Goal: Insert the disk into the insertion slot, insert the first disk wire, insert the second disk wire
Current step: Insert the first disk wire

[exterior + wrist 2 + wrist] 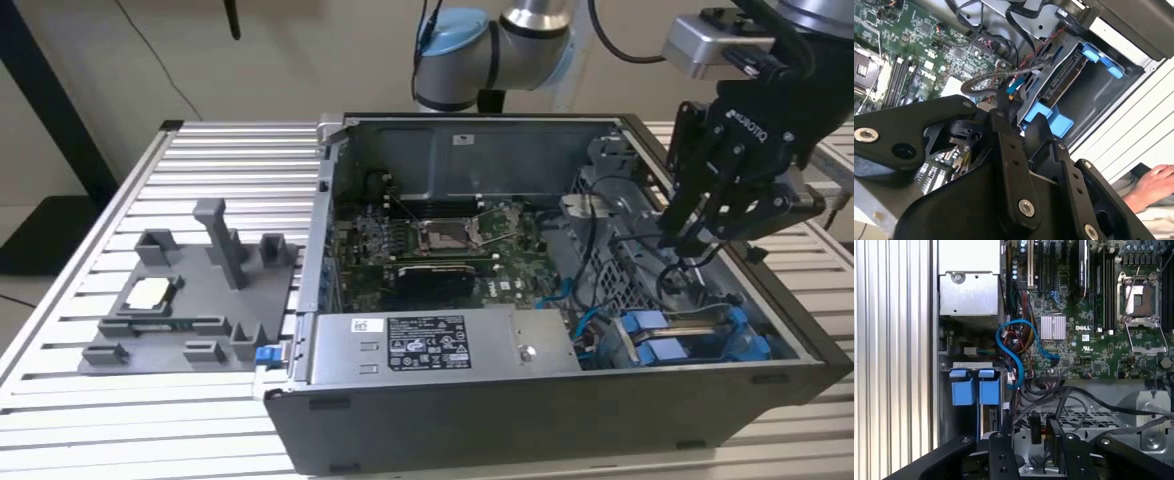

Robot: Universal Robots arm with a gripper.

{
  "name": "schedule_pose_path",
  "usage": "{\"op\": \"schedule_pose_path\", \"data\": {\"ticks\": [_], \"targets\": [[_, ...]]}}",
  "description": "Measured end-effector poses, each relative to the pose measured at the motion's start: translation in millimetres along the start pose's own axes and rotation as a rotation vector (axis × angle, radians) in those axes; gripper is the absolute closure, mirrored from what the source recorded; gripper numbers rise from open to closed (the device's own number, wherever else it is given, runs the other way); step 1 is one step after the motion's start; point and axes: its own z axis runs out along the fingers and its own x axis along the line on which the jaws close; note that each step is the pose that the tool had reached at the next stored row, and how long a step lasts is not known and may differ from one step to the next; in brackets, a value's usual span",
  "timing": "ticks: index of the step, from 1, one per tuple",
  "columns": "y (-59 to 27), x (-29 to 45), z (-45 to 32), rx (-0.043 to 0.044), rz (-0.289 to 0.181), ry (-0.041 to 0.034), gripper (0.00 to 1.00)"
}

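Off to the side of the slot (667, 350), hovered with gripper (687, 245) jaws apart. Found disk (1064, 75) seated inside slot, blue wire (999, 336) looped just beside slot. Judged wire limp, light; best pinched at its stiff plug.

Soft, even light; the ribbed silver metal bench (227, 160) gleamed pale, the dark grey computer case (534, 420) held shadow inside.
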Motion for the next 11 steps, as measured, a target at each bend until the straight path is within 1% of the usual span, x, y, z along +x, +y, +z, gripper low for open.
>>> {"op": "schedule_pose_path", "data": {"ticks": [1,3,4,5,6,8,9,10,11], "targets": [[0.0,0.0,0.2,-0.0011,0.000,-0.0036,0.60],[-0.1,0.0,0.4,-0.0030,0.002,-0.0148,0.60],[-0.1,0.0,0.4,-0.0033,0.002,-0.0218,0.62],[-0.1,0.0,0.4,-0.0035,0.003,-0.0271,0.62],[-0.1,0.0,0.4,-0.0035,0.003,-0.0318,0.69],[-0.1,0.0,0.4,-0.0037,0.004,-0.0411,0.69],[0.0,0.0,0.4,-0.0037,0.005,-0.0447,0.69],[0.0,-0.1,0.5,-0.0037,0.005,-0.0454,0.69],[0.0,-0.1,0.5,-0.0037,0.005,-0.0454,0.71]]}}
